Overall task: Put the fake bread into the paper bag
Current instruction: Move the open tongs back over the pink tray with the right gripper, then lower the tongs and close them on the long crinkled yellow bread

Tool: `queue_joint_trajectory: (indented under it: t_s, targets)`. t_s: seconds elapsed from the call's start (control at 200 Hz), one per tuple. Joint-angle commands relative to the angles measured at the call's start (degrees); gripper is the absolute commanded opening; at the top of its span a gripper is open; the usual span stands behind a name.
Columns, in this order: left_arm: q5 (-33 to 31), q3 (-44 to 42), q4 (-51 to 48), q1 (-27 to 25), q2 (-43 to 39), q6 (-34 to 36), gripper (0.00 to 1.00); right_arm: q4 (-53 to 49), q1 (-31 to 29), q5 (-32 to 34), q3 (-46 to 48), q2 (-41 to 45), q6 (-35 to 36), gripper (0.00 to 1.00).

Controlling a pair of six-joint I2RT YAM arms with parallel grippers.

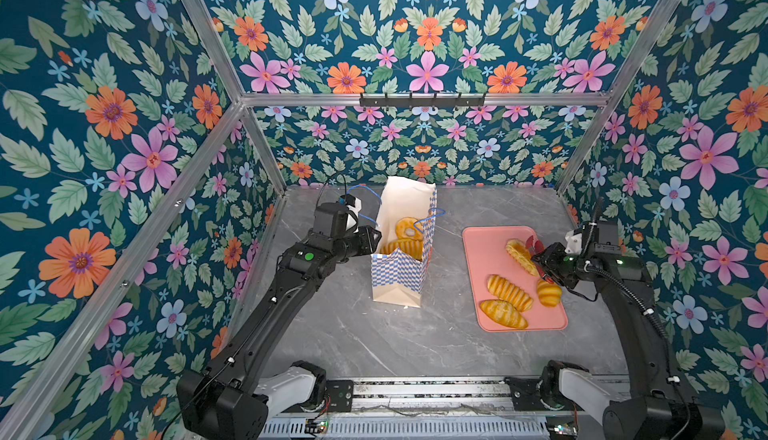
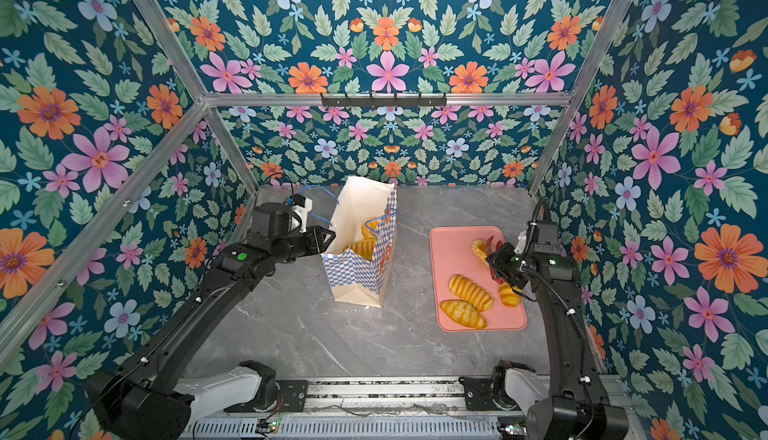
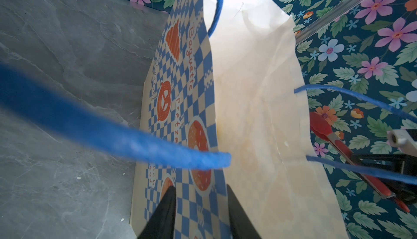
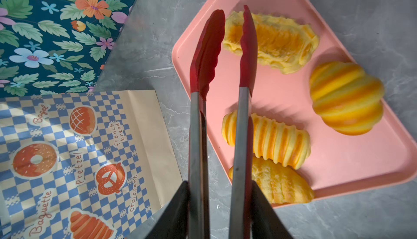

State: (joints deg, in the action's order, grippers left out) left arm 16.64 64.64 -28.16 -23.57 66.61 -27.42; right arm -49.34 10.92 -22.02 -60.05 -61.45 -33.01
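The grey marbled bench (image 1: pixel 415 346) bears two things directly. The paper bag (image 1: pixel 399 280) stands upright with its rim at the left tool (image 1: pixel 374 236). A flat pink tray (image 1: pixel 482 259) lies beneath the right tool (image 1: pixel 546 265).

Booth walls on three sides: dark teal wallpaper (image 1: pixel 428 43) with large pink, orange and pale blue flowers and green leaves. Aluminium frame (image 1: pixel 291 99) along the corners and across the back. Black hook rack (image 1: pixel 422 101) on the back bar. Grey marbled desk (image 1: pixel 415 342). Even light, soft shadows.
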Motion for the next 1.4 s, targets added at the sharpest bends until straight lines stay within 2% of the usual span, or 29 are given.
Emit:
queue_joint_trajectory:
  t_s: [0.0,0.105,0.33,0.49,0.89,1.14,1.395]
  targets:
    - [0.94,-0.70,2.27,0.02,-0.47,0.23,0.36,2.31,0.98,0.22,0.26,-1.10,0.36,0.41]
    - [1.47,-1.40,3.13,0.02,-0.65,-0.13,0.37,2.64,2.49,1.83,1.04,-1.13,0.33,0.42]
    - [1.96,-2.57,4.34,0.02,-1.57,-0.26,0.37,4.28,10.91,-1.76,2.01,-2.07,0.28,0.43]
    - [2.78,-3.27,5.28,0.00,-1.80,-0.17,0.37,5.90,12.99,-3.45,3.21,-4.86,0.06,0.43]
    - [3.76,-3.93,5.84,0.04,-1.38,0.63,0.38,9.58,13.09,-4.05,5.22,-10.43,-0.47,0.42]
    - [3.77,-4.02,6.18,0.07,-1.14,0.53,0.38,12.53,12.74,-9.18,8.91,-9.92,-2.64,0.42]
    - [2.82,-3.56,5.45,0.03,-1.85,0.54,0.38,14.47,6.25,-10.05,10.39,-7.78,-6.60,0.41]
